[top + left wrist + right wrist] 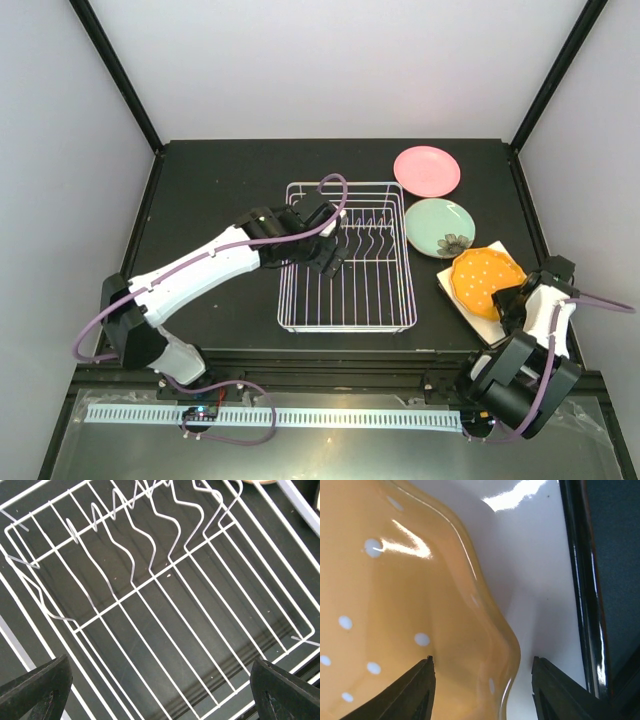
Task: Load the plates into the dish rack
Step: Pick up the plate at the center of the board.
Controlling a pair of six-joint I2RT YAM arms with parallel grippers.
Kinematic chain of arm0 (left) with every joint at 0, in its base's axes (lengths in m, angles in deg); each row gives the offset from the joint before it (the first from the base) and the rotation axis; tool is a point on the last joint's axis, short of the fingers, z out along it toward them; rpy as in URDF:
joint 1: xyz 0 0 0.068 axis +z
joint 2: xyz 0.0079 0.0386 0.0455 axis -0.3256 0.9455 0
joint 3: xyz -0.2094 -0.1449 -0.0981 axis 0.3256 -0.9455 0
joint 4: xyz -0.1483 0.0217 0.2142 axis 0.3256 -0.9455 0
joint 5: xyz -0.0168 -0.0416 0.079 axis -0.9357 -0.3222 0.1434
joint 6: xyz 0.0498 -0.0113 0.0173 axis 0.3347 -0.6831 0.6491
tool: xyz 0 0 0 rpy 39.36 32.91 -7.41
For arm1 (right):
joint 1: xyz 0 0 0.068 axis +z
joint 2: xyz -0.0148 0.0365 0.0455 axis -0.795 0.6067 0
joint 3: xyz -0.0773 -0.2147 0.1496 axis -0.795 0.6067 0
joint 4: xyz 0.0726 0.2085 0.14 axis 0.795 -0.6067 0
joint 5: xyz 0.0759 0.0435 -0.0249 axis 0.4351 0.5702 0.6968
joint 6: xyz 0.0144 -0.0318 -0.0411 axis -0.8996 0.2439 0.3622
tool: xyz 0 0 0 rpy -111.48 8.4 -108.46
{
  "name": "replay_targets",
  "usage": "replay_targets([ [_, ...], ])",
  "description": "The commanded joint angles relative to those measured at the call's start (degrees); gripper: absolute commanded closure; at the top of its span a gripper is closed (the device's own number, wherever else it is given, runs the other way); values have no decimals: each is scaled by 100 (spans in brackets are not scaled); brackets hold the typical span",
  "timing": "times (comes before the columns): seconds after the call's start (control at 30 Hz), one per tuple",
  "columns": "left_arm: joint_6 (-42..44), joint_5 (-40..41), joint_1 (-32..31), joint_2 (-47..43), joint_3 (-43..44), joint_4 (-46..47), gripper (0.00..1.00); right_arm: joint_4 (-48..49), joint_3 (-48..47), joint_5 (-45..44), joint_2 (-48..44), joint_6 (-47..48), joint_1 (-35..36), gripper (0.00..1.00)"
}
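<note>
The right gripper [482,690] is seen closest, in its own wrist view. Its two dark fingertips [415,695] stand apart, and the wavy rim of the orange plate [395,605] passes between them. One finger is over the orange plate, the other over the white square plate [535,550] that lies under it. It cannot be told if a finger touches the rim. The orange plate has small white dots.

In the top view four plates can be counted, all on the black table [220,180] to the right of the dish rack [348,327]. One pink plate [427,171] is farthest. One pale green plate [440,228] with a dark flower is just beside it, nearer to the arms. Then comes the orange one, resting on the white square one, close to the right arm. It cannot be told if another plate is hidden under this stack.

There is one dish rack, of white wire, in the middle of the table, with one row of wavy upright wires in its far half. The left gripper [328,250] hangs over the rack with its jaws wide open and grips nothing.
</note>
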Motion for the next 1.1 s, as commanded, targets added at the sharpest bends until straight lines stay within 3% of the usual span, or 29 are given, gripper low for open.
replay_targets([
  [0.0, 198, 14, -44, -525, 7, 314, 1, 398, 71, -48, 230, -73, -41, 46],
  [0.17, 326, -23, -39, -706, -114, 577, 1, 607, 116, 58, 423, -96, -42, 51],
  [0.4, 413, 41, -44, -515, 60, 261, 1, 796, 282, 98, 546, -85, -44, 60],
  [0.67, 498, 180, -52, -564, 16, 258, 1, 934, 373, 136, 661, 33, -41, 79],
  [0.8, 522, 237, -48, -576, 10, 230, 1, 1015, 440, 227, 686, 90, -41, 98],
  [1.07, 700, 490, -48, -615, -33, 176, 1, 1082, 459, 602, 600, 333, -42, 99],
])
